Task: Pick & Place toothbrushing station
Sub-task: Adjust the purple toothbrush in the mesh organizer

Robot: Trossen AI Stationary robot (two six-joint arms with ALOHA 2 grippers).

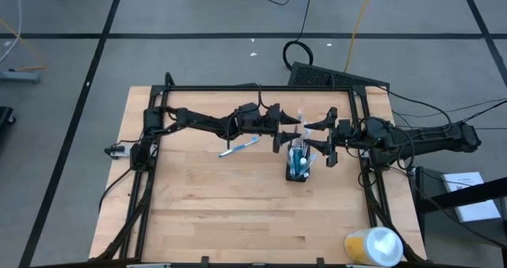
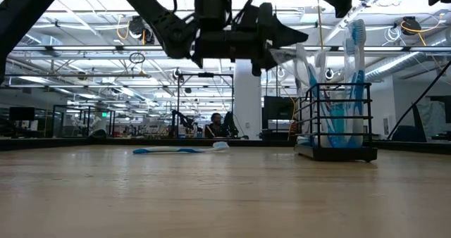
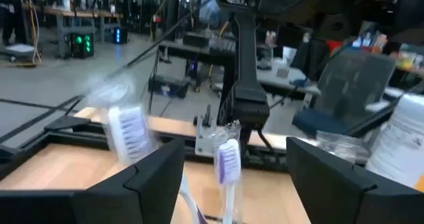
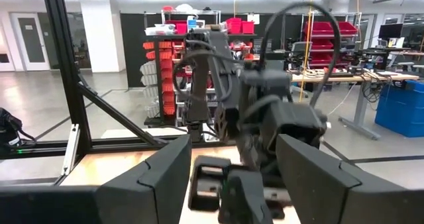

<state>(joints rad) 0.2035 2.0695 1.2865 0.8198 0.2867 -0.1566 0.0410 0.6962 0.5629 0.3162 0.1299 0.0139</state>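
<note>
The black wire-mesh cup [image 1: 299, 171] stands upright on its base on the wooden table, right of centre, and also shows in the low view [image 2: 337, 125]. Several blue-and-white toothbrushes [image 2: 352, 69] stand in it, heads up. One toothbrush [image 1: 239, 147] lies flat on the table to the cup's left. My left gripper [image 1: 287, 130] is open and hovers above the cup's far-left side. In the left wrist view [image 3: 235, 184], brush heads [image 3: 228, 161] show between its fingers, untouched. My right gripper [image 1: 323, 138] is open and faces it from the right, above the cup. I cannot make out the small tubes.
A yellow-and-white tub stands at the table's near right corner. A black frame [image 1: 261, 87] runs along the table's far edge and down both sides. Bare wood [image 1: 230, 204] spreads across the near half of the table.
</note>
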